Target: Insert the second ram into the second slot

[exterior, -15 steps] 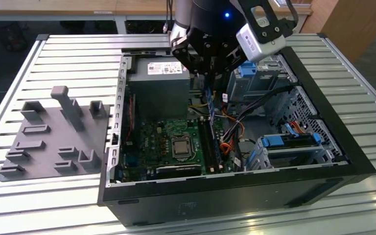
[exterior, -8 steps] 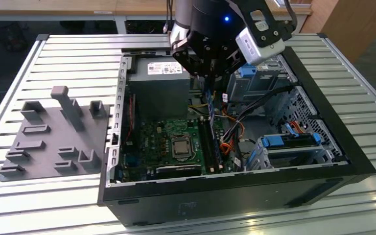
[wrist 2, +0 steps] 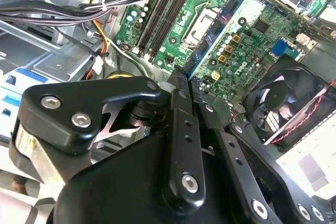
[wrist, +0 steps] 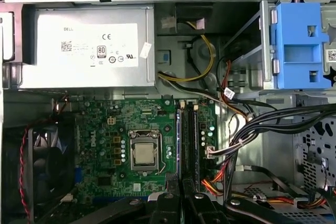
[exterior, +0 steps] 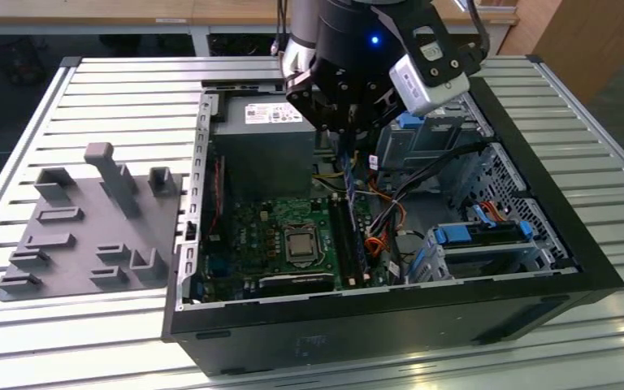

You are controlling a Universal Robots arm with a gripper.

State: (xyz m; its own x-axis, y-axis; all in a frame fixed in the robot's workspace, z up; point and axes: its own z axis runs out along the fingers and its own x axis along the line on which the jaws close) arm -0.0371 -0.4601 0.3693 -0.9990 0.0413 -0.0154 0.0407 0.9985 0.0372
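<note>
My gripper (wrist 2: pixel 185 80) hangs over the open computer case (exterior: pixel 529 301), above the back end of the motherboard (exterior: pixel 279 236). Its fingers (wrist: pixel 170 182) are shut on a thin stick seen edge-on, the second ram (exterior: pixel 347 162), which stands upright and clear of the board. Two long memory slots (wrist: pixel 187 135) run side by side next to the processor socket (wrist: pixel 144 153). The held stick shows as a blue edge along the slot nearer the socket, while the other slot (wrist: pixel 192 135) looks dark. In the first wrist view the fingertips sit in line with the slots, short of their near end.
A grey power supply (wrist: pixel 89 45) fills the case's back corner. A bundle of black cables (wrist: pixel 252 124) runs close beside the slots, with a blue drive bracket (wrist: pixel 299 40) beyond. A fan (wrist 2: pixel 289 103) sits past the socket. A grey fixture plate (exterior: pixel 84 227) lies at the exterior view's left.
</note>
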